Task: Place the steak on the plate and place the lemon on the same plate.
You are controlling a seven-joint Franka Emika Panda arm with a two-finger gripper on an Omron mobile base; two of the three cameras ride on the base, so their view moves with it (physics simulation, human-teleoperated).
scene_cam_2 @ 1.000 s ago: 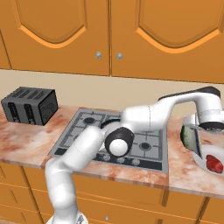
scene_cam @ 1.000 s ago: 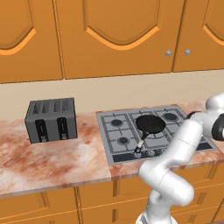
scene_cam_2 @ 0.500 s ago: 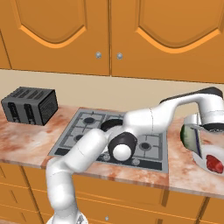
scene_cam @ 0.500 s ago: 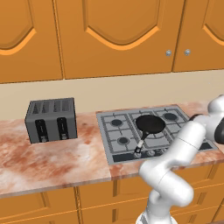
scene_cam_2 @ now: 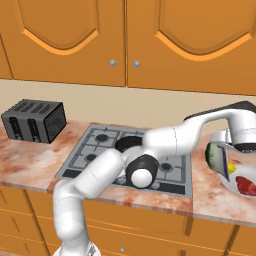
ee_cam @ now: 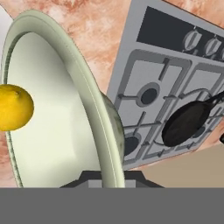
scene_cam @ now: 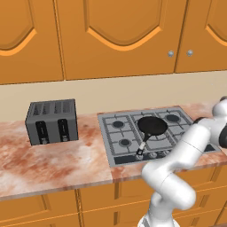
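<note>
Now jaws clenched on tilted pale bowl (ee_cam: pixel 57 109) rim, lemon (ee_cam: pixel 13 107) inside; steak (scene_cam_2: pixel 246 185) on plate (scene_cam_2: pixel 231 183).

toaster (scene_cam: pixel 52 122) left on counter | pan (scene_cam: pixel 152 127) on stove (scene_cam: pixel 153 134), apparently empty

We see the stove (scene_cam: pixel 153 133) from front-left and front-right; hand view sits close over the tilted bowl (ee_cam: pixel 57 109).

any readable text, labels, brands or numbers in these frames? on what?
None: no readable word, brand or number on anything.
Toaster: plain dark front, no label.
Stove: its knobs bear no legible marks.
Frying pan, bowl, lemon, cabinet doors: unmarked.
</note>
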